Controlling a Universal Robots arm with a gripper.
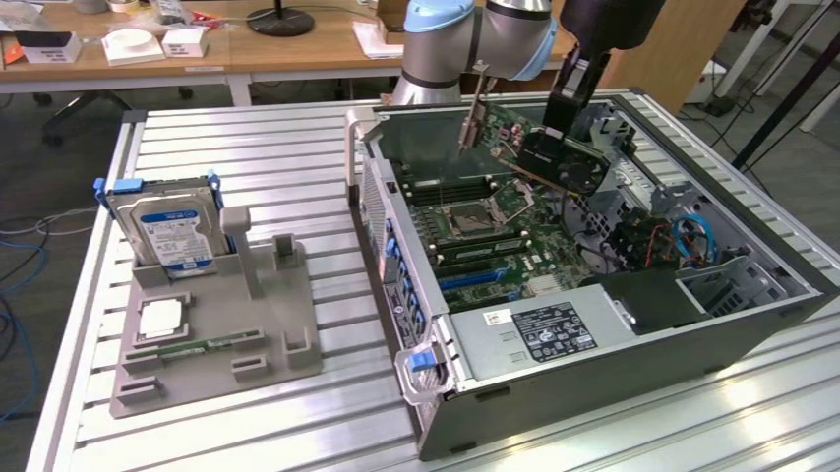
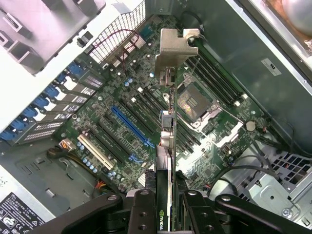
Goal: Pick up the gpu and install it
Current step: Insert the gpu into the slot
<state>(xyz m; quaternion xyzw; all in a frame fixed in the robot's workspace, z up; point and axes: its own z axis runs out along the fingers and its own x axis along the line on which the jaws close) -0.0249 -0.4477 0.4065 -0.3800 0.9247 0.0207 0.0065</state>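
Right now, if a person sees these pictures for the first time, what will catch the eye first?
First the gpu, held tilted in the arm's jaws above the motherboard inside the open computer case. Then, at the exterior view's left, the hard drive with its blue-white label, standing upright in a grey holder.

Black-faced, green-backed gpu (image 1: 565,165), tilted, aloft over the motherboard (image 1: 489,236)

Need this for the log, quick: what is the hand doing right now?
The hand is closed on the gpu, holding it above the open computer case.
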